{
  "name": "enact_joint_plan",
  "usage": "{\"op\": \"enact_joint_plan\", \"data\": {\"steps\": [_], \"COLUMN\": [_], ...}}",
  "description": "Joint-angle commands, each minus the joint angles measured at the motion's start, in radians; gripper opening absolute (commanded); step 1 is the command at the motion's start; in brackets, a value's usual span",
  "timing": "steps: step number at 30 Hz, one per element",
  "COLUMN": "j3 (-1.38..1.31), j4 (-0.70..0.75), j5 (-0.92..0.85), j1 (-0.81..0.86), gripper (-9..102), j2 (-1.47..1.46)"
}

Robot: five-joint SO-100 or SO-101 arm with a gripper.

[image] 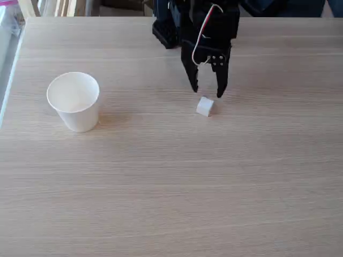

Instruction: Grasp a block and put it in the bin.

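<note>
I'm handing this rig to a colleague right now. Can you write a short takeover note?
End effector: open, empty, tips pointing down just behind the block in the fixed view.
Block: on the table, not gripped.
Cup: upright at the left, well apart from the block; nothing visible inside.
Done: approach to the block.
Left: close on the block, lift it, carry it to the cup, drop it in.

No readable text, label, brand, number or sign anywhere in the fixed view. Plain white paper cup (74, 101), left: unmarked. Small white cube (204, 106), centre-right: blank faces. Light wood-grain table (171, 187): bare of markings. Black two-finger gripper (208, 92), far side: no legible lettering.
</note>
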Motion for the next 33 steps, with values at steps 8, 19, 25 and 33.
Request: {"op": "enact_joint_plan", "data": {"steps": [8, 19, 25, 33], "j3": [-0.058, -0.106, -0.114, -0.118], "j4": [-0.044, -0.097, -0.12, -0.144], "j5": [-0.006, -0.018, -0.032, -0.049], "j1": [-0.003, 0.014, 0.029, 0.044], "gripper": [29, 29, 29, 28], "j2": [-0.067, -0.166, -0.196, -0.227]}}
